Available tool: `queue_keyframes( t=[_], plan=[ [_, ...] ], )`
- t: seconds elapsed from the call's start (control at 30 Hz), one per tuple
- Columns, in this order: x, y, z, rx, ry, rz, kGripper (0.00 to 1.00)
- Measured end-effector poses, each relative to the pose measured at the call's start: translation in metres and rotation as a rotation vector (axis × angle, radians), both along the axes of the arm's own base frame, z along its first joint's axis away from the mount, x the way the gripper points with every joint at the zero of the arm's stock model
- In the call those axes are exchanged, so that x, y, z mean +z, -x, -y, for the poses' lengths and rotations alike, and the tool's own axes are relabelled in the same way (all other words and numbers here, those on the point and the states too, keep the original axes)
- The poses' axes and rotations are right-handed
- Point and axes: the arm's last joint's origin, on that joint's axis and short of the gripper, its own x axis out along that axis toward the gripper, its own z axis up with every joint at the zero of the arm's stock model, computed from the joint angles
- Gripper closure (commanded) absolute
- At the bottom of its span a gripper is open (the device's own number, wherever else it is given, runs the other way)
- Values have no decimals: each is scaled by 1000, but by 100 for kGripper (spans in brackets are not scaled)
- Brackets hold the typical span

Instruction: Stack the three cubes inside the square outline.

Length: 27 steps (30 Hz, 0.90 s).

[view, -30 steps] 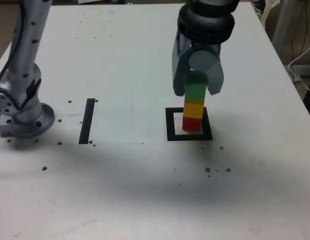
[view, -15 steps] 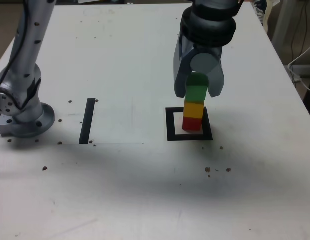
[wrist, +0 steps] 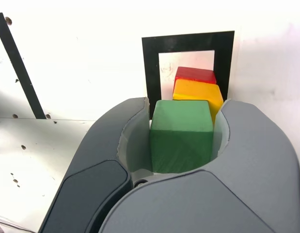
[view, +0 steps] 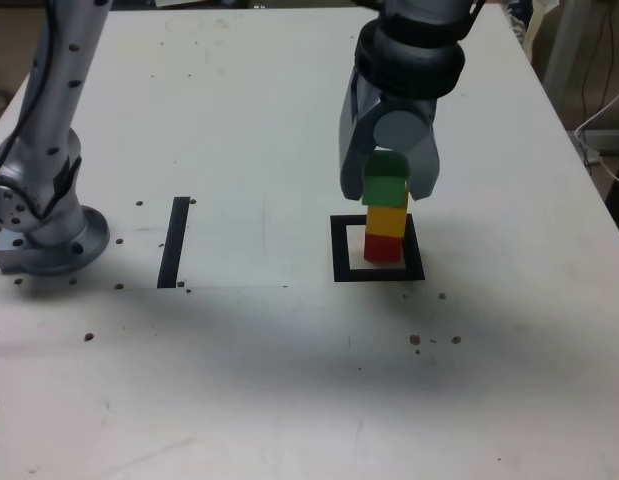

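Three cubes, one of each colour, one square outline (view: 378,248), one claw. Red cube (view: 383,248) down on the outline's white centre, yellow cube (view: 387,220) stacked on it, green cube (view: 384,188) topmost, tilted, caught between the fingers. Gripper (view: 386,185) clenched on the green cube (wrist: 181,135), directly over the stack.

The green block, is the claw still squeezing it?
Yes, squeezing. In the wrist view the gripper has a jaw pressed against each side of the green block, which sits over the yellow block.
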Motion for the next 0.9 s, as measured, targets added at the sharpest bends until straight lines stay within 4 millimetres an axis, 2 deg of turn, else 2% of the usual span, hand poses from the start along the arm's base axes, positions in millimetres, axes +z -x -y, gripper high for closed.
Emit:
queue_keyframes(
  t=[0.2, 0.47, 0.67, 0.9],
  plan=[
    [3, -2, -1, -16, -1, 24, 30],
    [6, -3, -1, -26, 4, 54, 25],
    [3, -1, -1, -25, 5, 36, 2],
    [3, 5, 0, -19, -6, 20, 0]
  ],
)
